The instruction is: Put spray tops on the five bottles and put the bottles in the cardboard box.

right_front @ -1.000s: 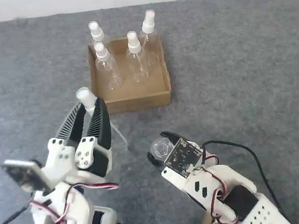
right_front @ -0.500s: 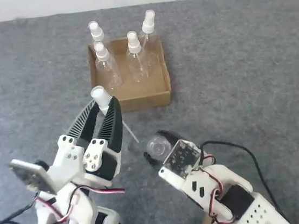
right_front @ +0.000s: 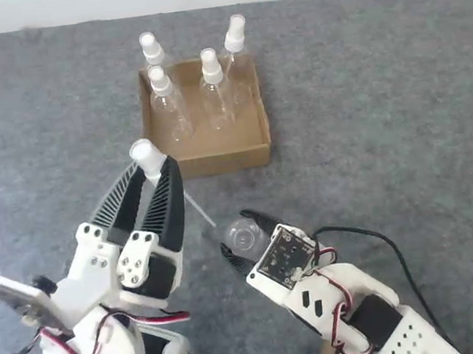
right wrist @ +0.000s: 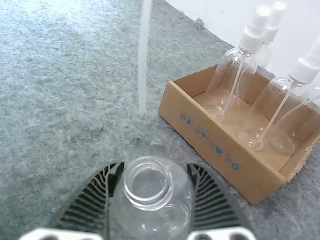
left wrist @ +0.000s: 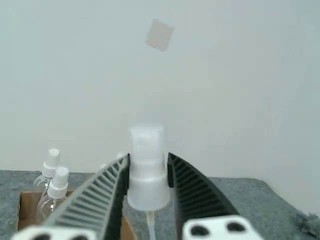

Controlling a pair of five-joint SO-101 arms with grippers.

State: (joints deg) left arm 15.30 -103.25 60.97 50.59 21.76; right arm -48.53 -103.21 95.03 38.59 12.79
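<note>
Right wrist view: the right gripper [right wrist: 150,172] clamps the open bottle [right wrist: 150,197] upright, mouth up. The left gripper [left wrist: 147,167] pinches the spray top [left wrist: 146,175]; its tube [right wrist: 143,55] hangs just beyond the mouth, toward the box [right_front: 217,158], so it likely needs bringing nearer. Four capped bottles [right_front: 213,93] stand inside. Grey carpet [right_front: 380,82], white wall [left wrist: 225,75].

uncapped bottle [right wrist: 149,197] in the pincer [right wrist: 155,172], cardboard box [right wrist: 215,146] of bottles [right wrist: 227,75] beyond

Grey felt-like table surface [right_front: 380,82] carries one open cardboard box [right_front: 217,159], lying flat at 12 o'clock, toward the far edge
</note>
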